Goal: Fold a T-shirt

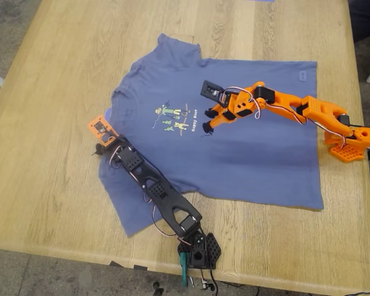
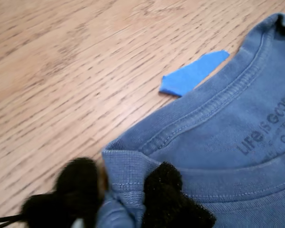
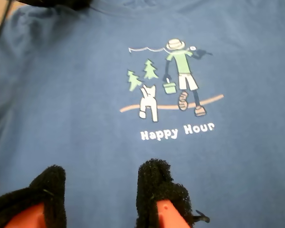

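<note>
The slate-blue T-shirt (image 1: 253, 154) lies spread flat on the wooden table (image 1: 43, 191), collar toward the exterior view's left. Its chest print (image 1: 176, 118) (image 3: 171, 90) shows a green figure above the words "Happy Hour". My first gripper (image 1: 100, 148) (image 2: 126, 190), on the black arm, is shut on a bunched fold of the collar rim (image 2: 126, 173). My second gripper (image 1: 206, 127) (image 3: 102, 190), on the orange arm, hovers open just above the shirt beside the print, with nothing between its padded fingers (image 3: 156, 185).
A strip of blue tape (image 2: 192, 73) lies on the wood beside the collar. The black arm's base (image 1: 197, 246) stands at the table's near edge, and the orange arm's base (image 1: 348, 145) at the exterior view's right edge. Bare wood surrounds the shirt.
</note>
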